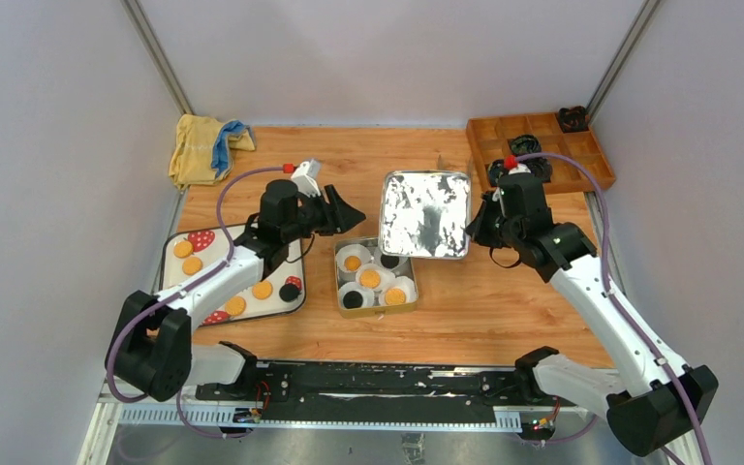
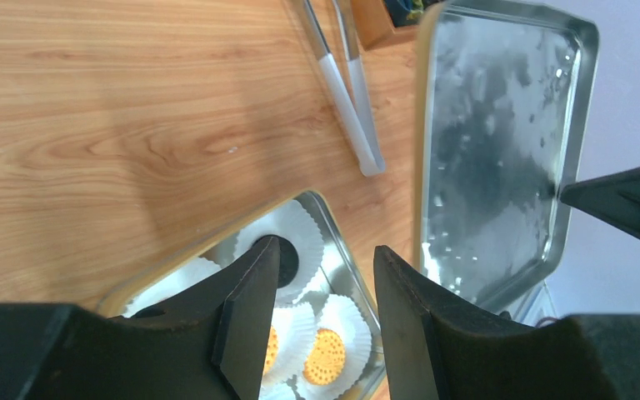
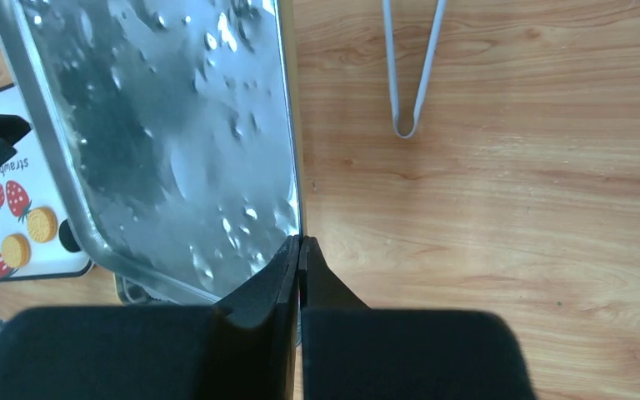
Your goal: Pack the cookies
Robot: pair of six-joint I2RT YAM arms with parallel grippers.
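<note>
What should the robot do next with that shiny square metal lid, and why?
Probably the right fingers, pinched on the rim of the shiny square metal lid, should carry it nearer and leftward over the open rectangular tin. Its white paper cups already hold round cookies, and the lid is offset to the far right.

The widest free bench lies in the lower centre and lower right of the top view, between the tin and the arm bases. Another bare strip runs along the upper centre between the cloth and the tongs. The lid, pinched at its right rim by the right fingers, blocks the middle right and reaches the tin's upper right corner. The left fingers stand apart with nothing between them, over the tin's upper left. The left arm crosses the strawberry tray at left. The wooden organiser fills the upper right corner.
</note>
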